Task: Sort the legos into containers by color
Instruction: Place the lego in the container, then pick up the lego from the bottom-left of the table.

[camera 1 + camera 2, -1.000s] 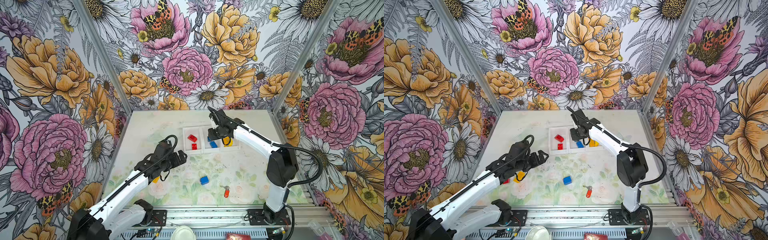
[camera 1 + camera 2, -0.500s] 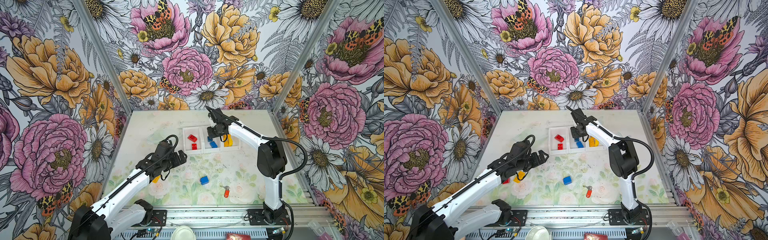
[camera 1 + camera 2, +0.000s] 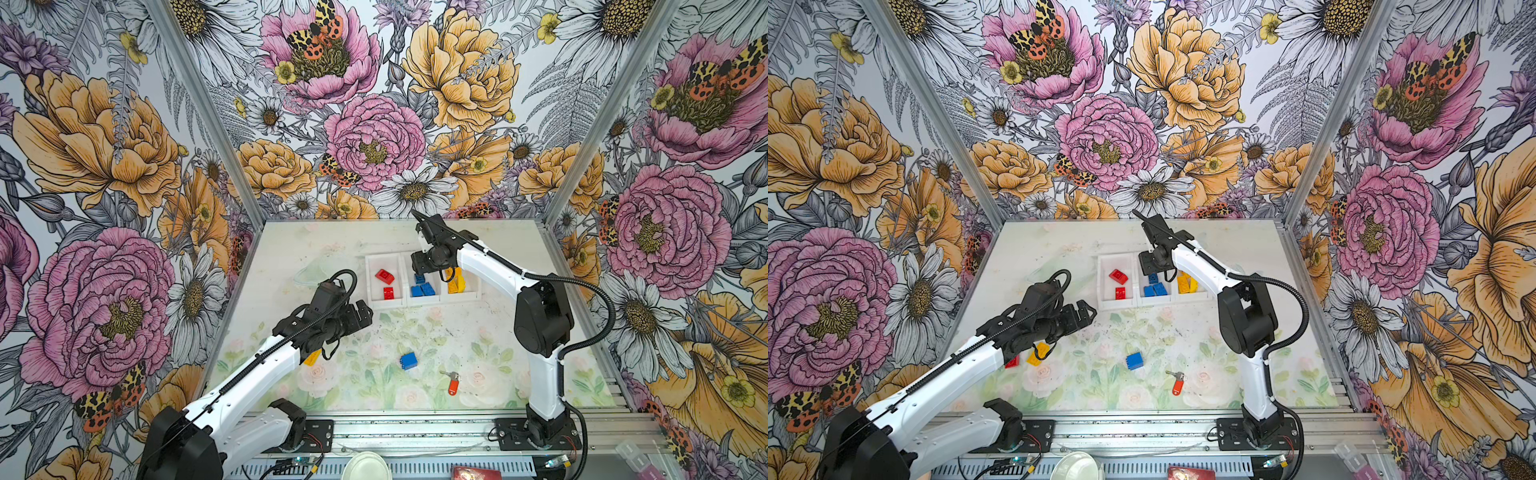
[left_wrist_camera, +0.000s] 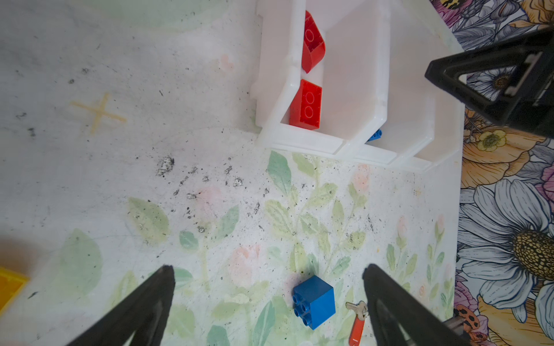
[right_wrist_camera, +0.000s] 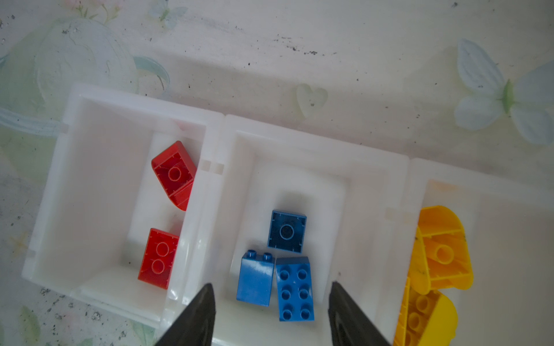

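The containers (image 3: 386, 305) are three joined white bins at mid-table. In the right wrist view the left bin holds two red legos (image 5: 174, 175), the middle bin (image 5: 302, 140) three blue legos (image 5: 295, 289), and the right bin yellow legos (image 5: 443, 254). My right gripper (image 5: 272, 284) hangs open over the middle bin, holding nothing. My left gripper (image 4: 268, 268) is open above the table, short of a loose blue lego (image 4: 314, 301) (image 3: 408, 360). A yellow lego (image 3: 1037, 353) and a red lego (image 3: 1012, 361) lie partly under my left arm.
An orange-red key tag with a metal key (image 3: 453, 384) lies near the front, right of the loose blue brick. Flowered walls close in the table on three sides. A metal rail (image 3: 415, 428) runs along the front edge.
My right gripper has opened above the middle bin, and its arm's elbow has swung in toward the table's middle. The left arm has stayed put.
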`<action>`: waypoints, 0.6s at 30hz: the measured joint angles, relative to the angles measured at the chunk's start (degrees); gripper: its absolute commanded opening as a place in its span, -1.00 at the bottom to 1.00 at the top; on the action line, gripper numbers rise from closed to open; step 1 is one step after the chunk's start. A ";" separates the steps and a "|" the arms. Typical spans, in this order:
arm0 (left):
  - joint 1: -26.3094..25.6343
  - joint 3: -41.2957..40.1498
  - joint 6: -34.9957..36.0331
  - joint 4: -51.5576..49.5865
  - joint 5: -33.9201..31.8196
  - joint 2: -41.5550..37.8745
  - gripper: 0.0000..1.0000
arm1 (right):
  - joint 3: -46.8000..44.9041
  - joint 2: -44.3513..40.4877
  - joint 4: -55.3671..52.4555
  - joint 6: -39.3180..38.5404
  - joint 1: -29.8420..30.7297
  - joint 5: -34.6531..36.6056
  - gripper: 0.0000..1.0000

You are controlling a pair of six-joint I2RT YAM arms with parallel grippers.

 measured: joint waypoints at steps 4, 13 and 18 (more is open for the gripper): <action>0.00 0.09 -0.15 -1.46 -1.01 -0.31 0.98 | -0.07 -0.07 0.02 0.04 0.00 -0.17 0.26; 0.42 0.94 -0.44 -5.97 -3.34 -1.16 0.96 | -3.69 -3.26 -0.02 0.94 0.00 -1.42 0.31; 1.77 2.43 -0.42 -10.64 -5.46 -1.81 0.96 | -6.95 -6.67 -0.04 1.66 0.17 -2.38 0.39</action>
